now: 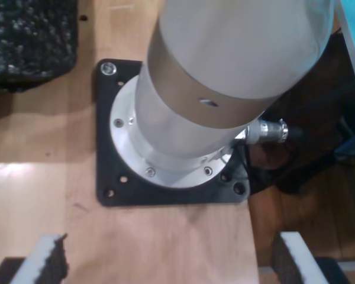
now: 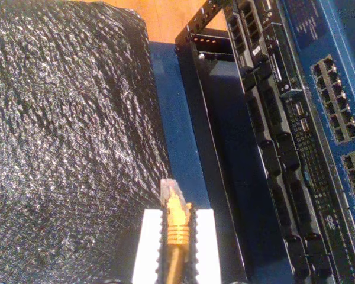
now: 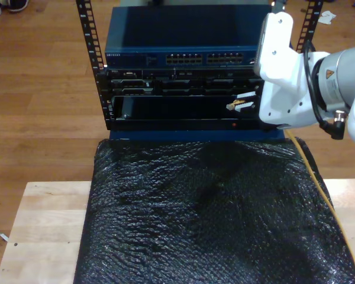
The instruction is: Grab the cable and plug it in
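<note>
cable [image 2: 176, 222] (clamped) in my second gripper [image 2: 175, 236]

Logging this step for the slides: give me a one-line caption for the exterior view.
My second gripper holds the cable plug-first before the rack, above the black mat.

Light was even and soft in the exterior view, with glints across the black bubble wrap [image 3: 213, 219]. Both wrist views were dimmer, grainy and slightly blurred, and a pale glare lay on the counter [image 1: 23, 177].
</note>
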You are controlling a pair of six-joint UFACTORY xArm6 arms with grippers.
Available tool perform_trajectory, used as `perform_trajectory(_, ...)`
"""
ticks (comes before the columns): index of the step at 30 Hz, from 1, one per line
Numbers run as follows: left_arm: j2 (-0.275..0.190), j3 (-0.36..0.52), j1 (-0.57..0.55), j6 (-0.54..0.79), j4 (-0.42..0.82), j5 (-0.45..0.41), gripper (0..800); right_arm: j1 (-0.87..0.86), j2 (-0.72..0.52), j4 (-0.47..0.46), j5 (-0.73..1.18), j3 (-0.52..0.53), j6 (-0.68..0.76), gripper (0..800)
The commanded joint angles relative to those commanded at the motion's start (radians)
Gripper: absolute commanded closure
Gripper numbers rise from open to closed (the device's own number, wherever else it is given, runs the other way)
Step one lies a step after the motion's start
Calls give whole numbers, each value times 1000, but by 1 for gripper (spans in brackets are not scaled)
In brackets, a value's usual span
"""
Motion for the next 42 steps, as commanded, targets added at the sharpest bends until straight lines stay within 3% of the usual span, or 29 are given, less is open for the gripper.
perform_trajectory(11, -81, 149, 52, 87, 28, -130, 2, -9, 6, 2, 12, 0, 0, 800)
perform_trajectory(22, -84, 213, 97, 126, 43, -276, 2, -18, 21, 2, 12, 0, -2, 800)
perform_trajectory(37, -98, 227, 137, 213, 38, -288, 2, -32, 38, 3, 12, 0, -2, 800)
perform_trajectory(42, -98, 261, 176, 310, 38, -362, 2, -32, 38, 3, 12, 0, -2, 800)
